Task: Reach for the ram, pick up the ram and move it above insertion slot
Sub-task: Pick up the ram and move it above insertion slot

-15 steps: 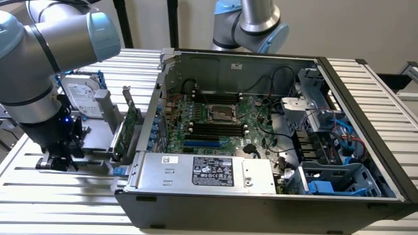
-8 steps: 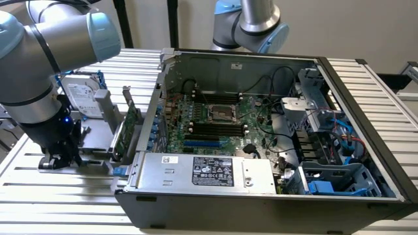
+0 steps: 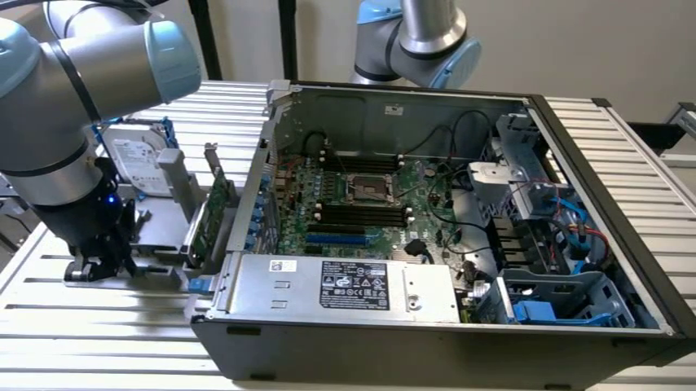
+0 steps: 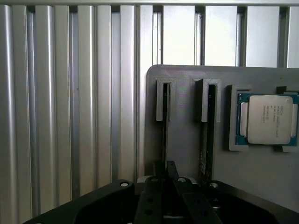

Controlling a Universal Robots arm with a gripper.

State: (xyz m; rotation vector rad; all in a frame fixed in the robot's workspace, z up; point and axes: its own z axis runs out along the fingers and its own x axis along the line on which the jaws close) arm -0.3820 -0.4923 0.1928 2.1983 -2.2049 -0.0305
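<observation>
Ram (image 4: pixel 164 126) stands on edge in a gray holder's (image 4: pixel 187 154) groove near the table's (image 3: pixel 65 326) edge on the exterior view's left. The end effector (image 4: pixel 165 167) is down over it, though I cannot tell whether it grips. The insertion slot (image 3: pixel 364 213) lies well apart, inside the computer case (image 3: pixel 435 342).

gripper (image 3: pixel 98 267) low over gray holder (image 4: pixel 187 140), upright card (image 3: pixel 212 216) & HDD (image 3: pixel 136 159) stand close by, ribbed table (image 4: pixel 70 116) open alongside holder

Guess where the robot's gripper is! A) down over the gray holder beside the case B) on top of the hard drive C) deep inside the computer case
A: the gripper sits low over the gray holder, at the exterior view's left, outside the computer case.
</observation>
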